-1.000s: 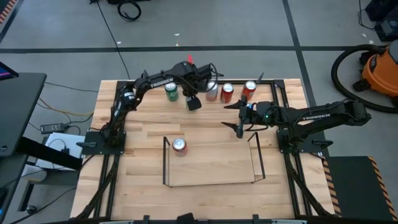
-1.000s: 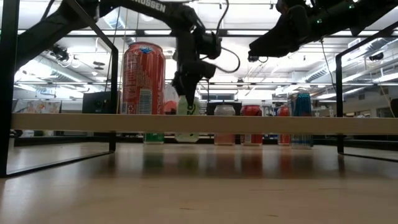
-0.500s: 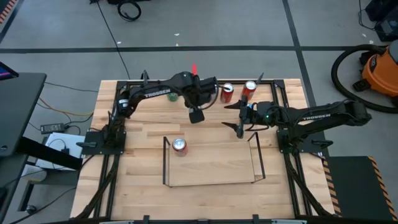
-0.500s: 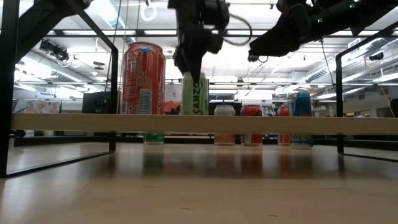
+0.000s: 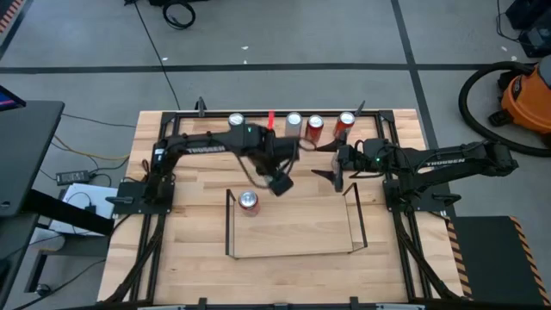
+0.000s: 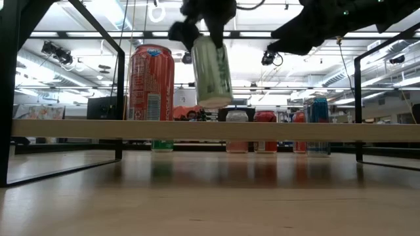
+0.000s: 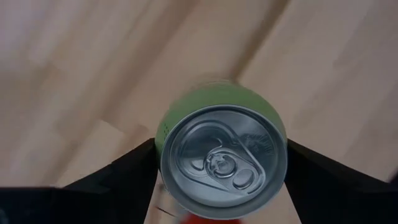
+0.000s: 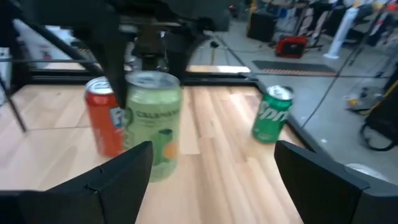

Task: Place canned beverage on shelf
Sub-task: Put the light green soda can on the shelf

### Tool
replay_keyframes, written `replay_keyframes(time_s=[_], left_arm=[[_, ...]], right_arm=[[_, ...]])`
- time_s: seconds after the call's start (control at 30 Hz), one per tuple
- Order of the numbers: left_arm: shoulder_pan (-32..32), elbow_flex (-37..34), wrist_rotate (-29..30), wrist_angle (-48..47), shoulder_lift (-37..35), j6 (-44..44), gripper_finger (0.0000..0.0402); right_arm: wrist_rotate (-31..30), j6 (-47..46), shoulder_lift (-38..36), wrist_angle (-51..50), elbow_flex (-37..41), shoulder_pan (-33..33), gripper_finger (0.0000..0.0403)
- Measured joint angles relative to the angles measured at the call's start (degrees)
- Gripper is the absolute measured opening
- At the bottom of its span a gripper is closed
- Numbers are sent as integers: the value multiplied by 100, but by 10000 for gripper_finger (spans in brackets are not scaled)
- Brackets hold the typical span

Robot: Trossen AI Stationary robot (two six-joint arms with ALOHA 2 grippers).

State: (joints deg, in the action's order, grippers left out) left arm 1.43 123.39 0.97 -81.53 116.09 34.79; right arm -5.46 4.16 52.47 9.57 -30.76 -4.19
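We are partway through stocking the shelf (image 5: 231,226): one red can (image 5: 248,202) is already standing in its far left corner, and the rest of the pale floor is lying bare, while four more cans (image 5: 292,123) are waiting in a row along the far edge of the table. To the right of the red can, we are holding a green can (image 6: 211,61) in the left gripper (image 5: 280,182), the fingers pinching it from either side just below the rim; the left wrist view is showing the silver lid (image 7: 224,161) sitting squarely between them. The can is hanging slightly tilted in the air just beside the red can, near the shelf's far rail, so lowering and releasing it is what we judge is left. Farther right, we are keeping the right gripper (image 5: 337,168) spread and holding nothing, near the shelf's far right corner.
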Motion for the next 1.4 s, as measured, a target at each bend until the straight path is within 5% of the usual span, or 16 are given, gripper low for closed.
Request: replay_keyframes(time_s=[0.27, 0.57, 0.9, 1.4], left_arm=[[-624, -2, -64, 124, 11, 1943, 304], [-1234, 0, -41, 682, 17, 3054, 304], [-1990, -2, -19, 282, 20, 4414, 304], [-2700, -4, 671, -536, 193, 6215, 304]], right_arm=[[258, -254, 0, -108, 0, 331, 347], [-10, -255, 0, -244, 0, 1084, 347], [-654, 92, 0, -145, 0, 1433, 347], [-649, -5, 0, 21, 0, 1501, 347]])
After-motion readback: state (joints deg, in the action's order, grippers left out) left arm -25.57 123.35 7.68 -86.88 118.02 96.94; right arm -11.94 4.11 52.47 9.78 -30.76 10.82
